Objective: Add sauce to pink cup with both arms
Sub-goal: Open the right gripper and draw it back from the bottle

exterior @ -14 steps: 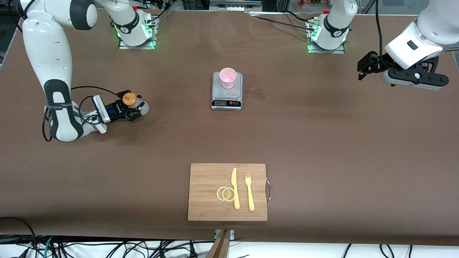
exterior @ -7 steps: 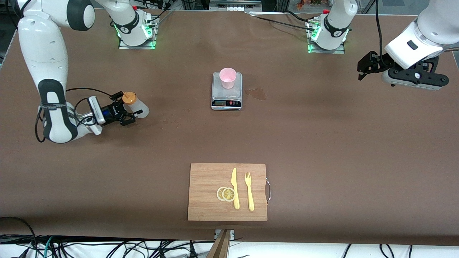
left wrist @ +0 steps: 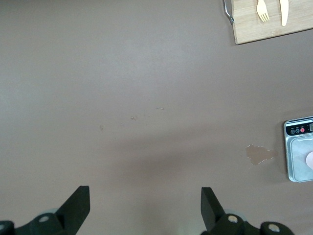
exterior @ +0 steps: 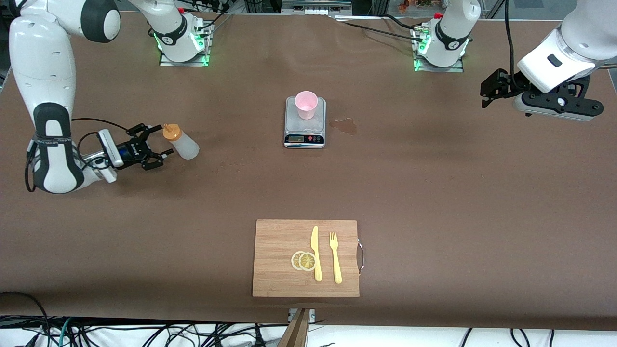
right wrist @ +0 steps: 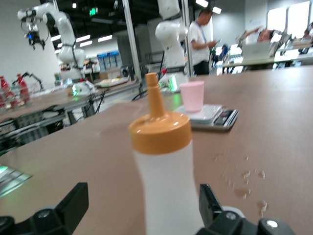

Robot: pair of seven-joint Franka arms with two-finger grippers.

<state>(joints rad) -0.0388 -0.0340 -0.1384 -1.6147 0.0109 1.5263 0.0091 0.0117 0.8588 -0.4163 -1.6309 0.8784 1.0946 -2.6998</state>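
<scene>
The right gripper (exterior: 150,146) gapes wide; the right wrist view shows the sauce (right wrist: 164,171) upright, clear of both fingers (right wrist: 73,200). The left gripper (exterior: 488,90), wide open, waits over bare table.

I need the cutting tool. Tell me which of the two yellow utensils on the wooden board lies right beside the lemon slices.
The knife: its blade runs alongside the lemon slices, while the fork lies apart from them, toward the board's metal handle.

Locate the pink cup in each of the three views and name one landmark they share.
Front view: the pink cup stands on the scale, mid-table near the bases.
Left wrist view: only a sliver of the cup shows at the picture's edge, on the scale.
Right wrist view: the cup stands on the scale, past the sauce bottle.
Shared landmark: the scale.
</scene>
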